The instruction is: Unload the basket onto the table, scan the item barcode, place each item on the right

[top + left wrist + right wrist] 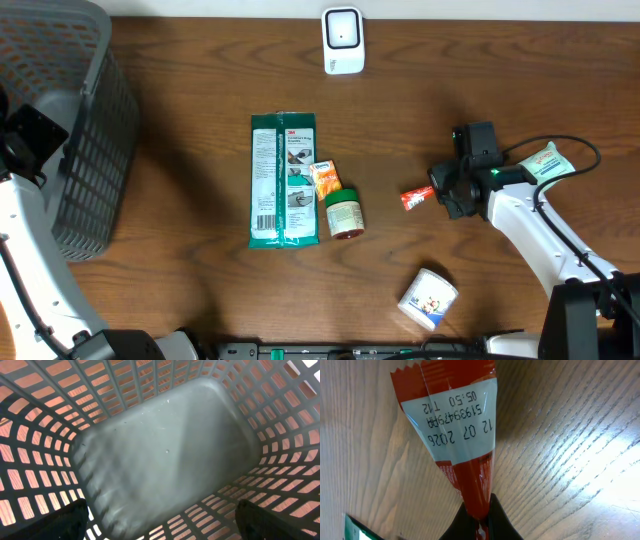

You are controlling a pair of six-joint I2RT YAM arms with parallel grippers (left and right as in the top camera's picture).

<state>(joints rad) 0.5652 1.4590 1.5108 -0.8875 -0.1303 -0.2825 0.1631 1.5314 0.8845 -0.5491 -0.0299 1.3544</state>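
Currently: right end effector (436, 192) clamped on the tail of a red sachet (417, 198), right of centre on the surface (180, 290), well apart from the white scanner (342, 40) at the far edge. Left end effector (160, 527), jaws apart, hangs inside the grey basket (165, 450). Mid-surface: green wipes pack (283, 180), orange packet (324, 178), green-lidded jar (343, 212). Near edge: white tub (428, 298).

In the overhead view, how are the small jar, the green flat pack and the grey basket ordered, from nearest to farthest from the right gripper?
Measured from the right gripper, which pinches the red packet:
1. the small jar, mid-table, on the gripper's left.
2. the green flat pack, just beyond the jar.
3. the grey basket, at the far left edge.
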